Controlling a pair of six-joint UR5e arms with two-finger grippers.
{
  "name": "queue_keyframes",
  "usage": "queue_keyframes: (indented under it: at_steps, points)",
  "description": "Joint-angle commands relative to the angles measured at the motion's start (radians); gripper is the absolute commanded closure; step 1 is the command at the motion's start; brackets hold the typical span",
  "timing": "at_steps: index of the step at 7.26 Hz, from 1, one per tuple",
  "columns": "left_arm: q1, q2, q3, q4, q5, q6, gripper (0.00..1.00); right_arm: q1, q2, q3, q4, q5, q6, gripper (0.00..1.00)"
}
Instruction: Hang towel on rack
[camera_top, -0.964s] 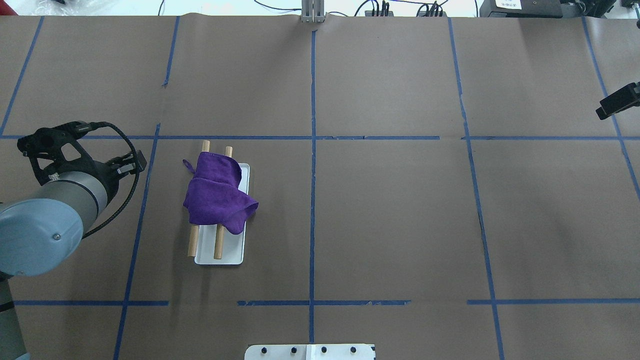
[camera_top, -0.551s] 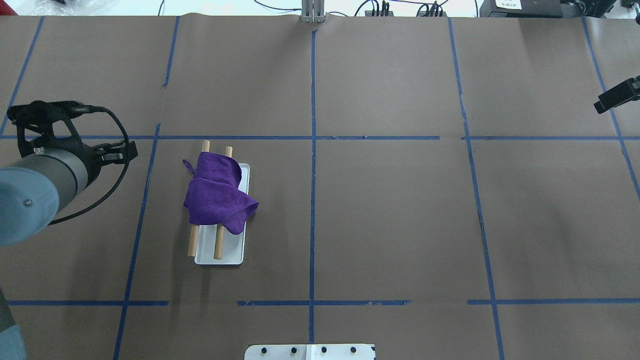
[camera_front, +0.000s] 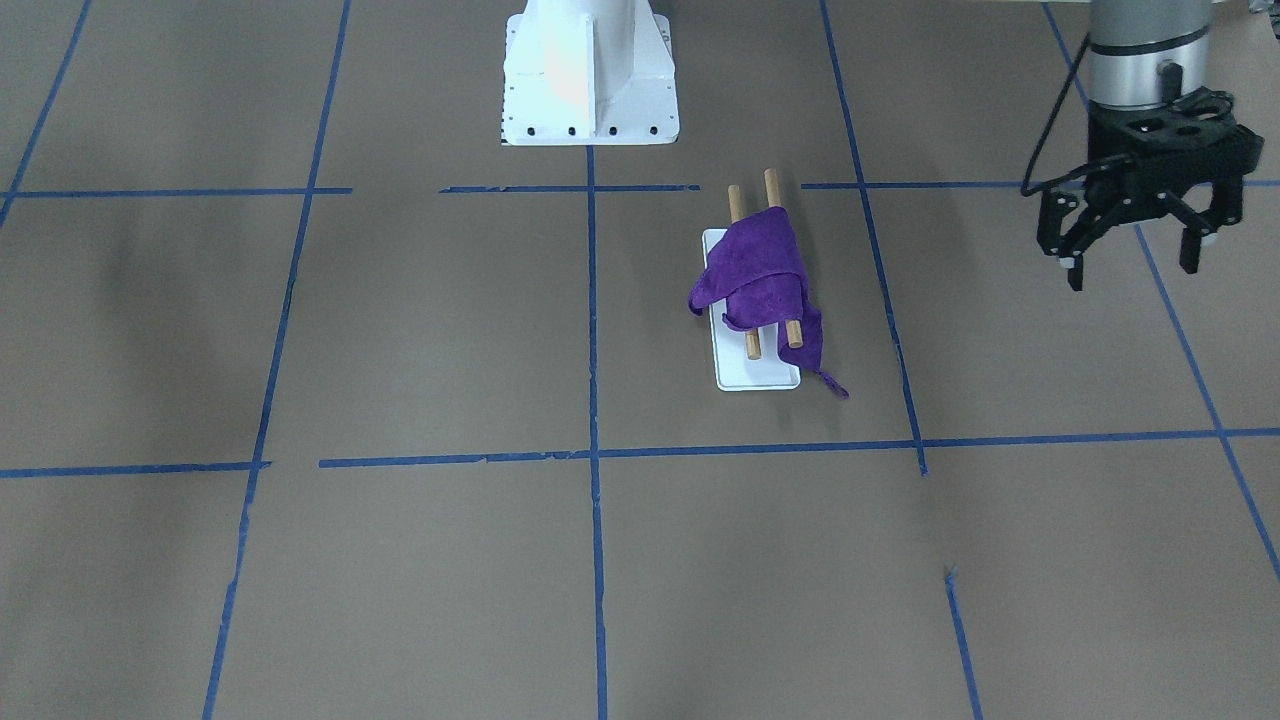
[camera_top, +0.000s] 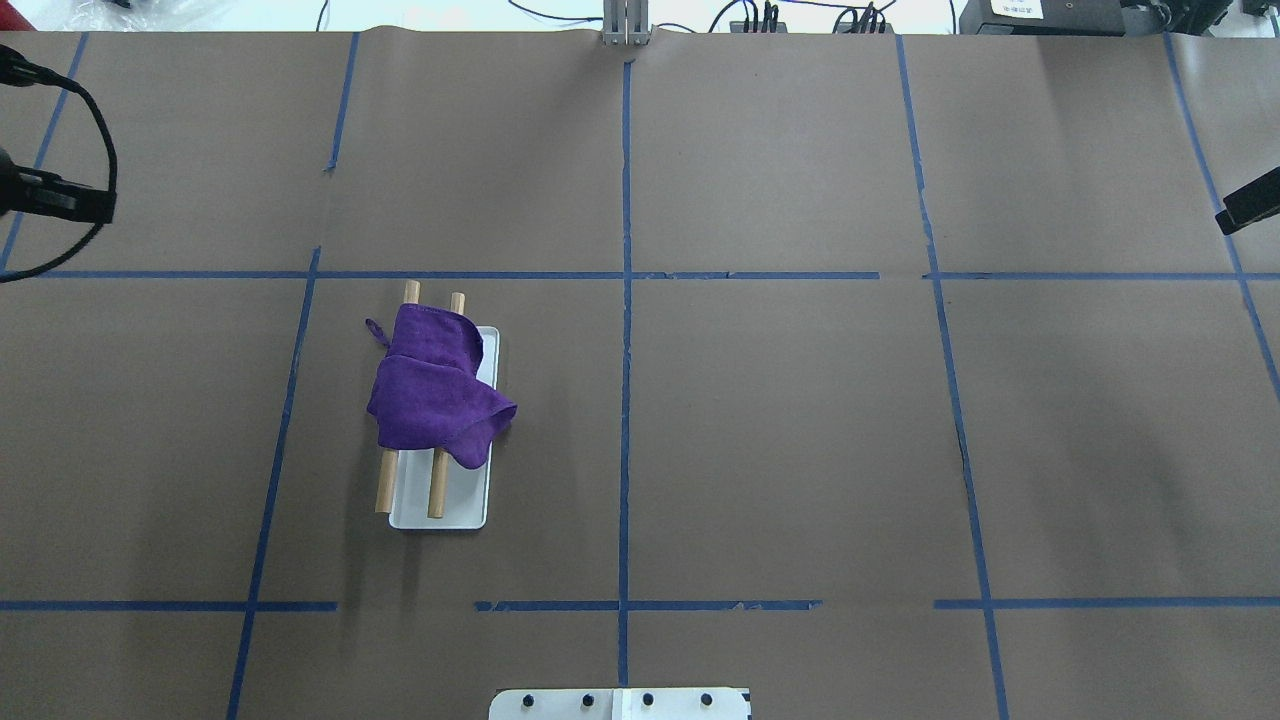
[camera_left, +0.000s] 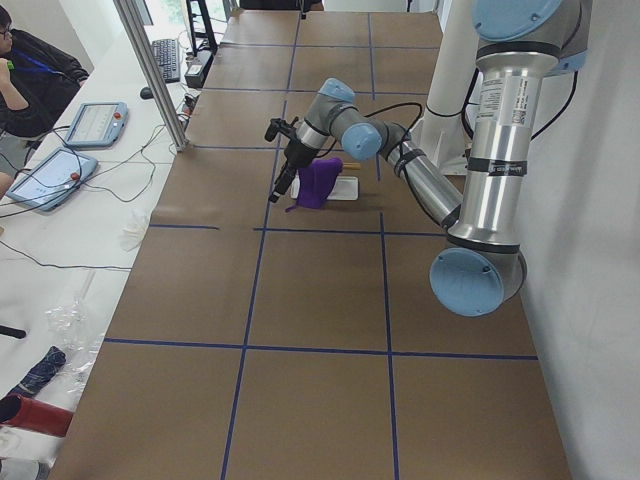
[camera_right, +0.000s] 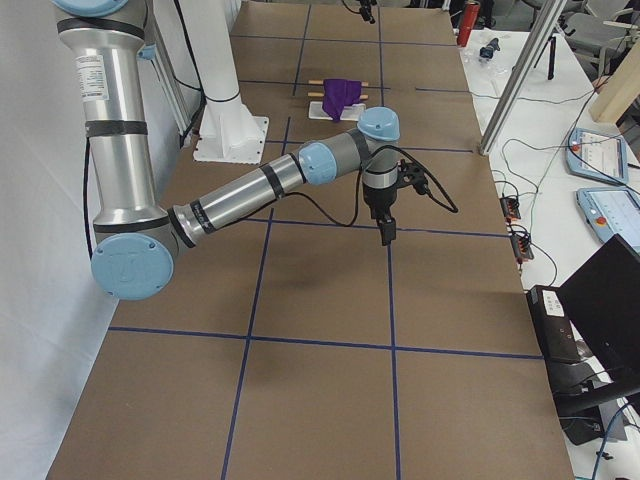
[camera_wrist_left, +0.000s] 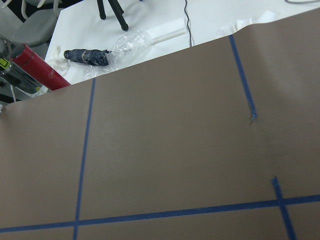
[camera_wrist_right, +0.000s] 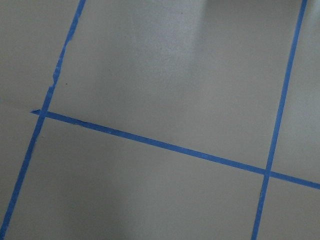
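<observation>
A purple towel (camera_top: 430, 390) lies bunched over the two brown dowels (camera_top: 437, 490) of the small rack, whose white base (camera_top: 465, 505) rests on the brown table. One towel corner hangs to the table (camera_front: 835, 388) beside the base (camera_front: 760, 375). My left gripper (camera_front: 1132, 272) hangs open and empty above the table, well apart from the rack on the robot's left side. In the overhead view only its edge and cable (camera_top: 55, 195) show. My right gripper (camera_right: 386, 232) points down far from the rack; I cannot tell if it is open or shut.
The white robot pedestal (camera_front: 590, 70) stands at the robot's edge of the table. Blue tape lines (camera_top: 625, 275) grid the brown paper. A metal post (camera_left: 150, 70) and cables stand along the far edge. Tablets (camera_left: 95, 122) and an operator are beyond it.
My left arm has pulled away from the rack toward the left and far side, nearly leaving the overhead view. The towel and rack have not moved.
</observation>
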Motion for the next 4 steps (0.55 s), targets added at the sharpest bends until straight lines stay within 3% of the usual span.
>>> queue_keyframes:
  at_steps: [1, 2, 4]
  points:
    - [-0.241, 0.003, 0.15, -0.046, -0.273, 0.346, 0.0, 0.031, -0.023, -0.017, 0.0, 0.044, 0.003, 0.0]
    - [-0.336, 0.001, 0.251, -0.047, -0.39, 0.475, 0.0, 0.054, -0.024, -0.043, 0.0, 0.07, 0.001, 0.0]
    - [-0.453, 0.015, 0.395, -0.03, -0.497, 0.657, 0.0, 0.097, -0.024, -0.086, 0.0, 0.138, 0.001, 0.0]
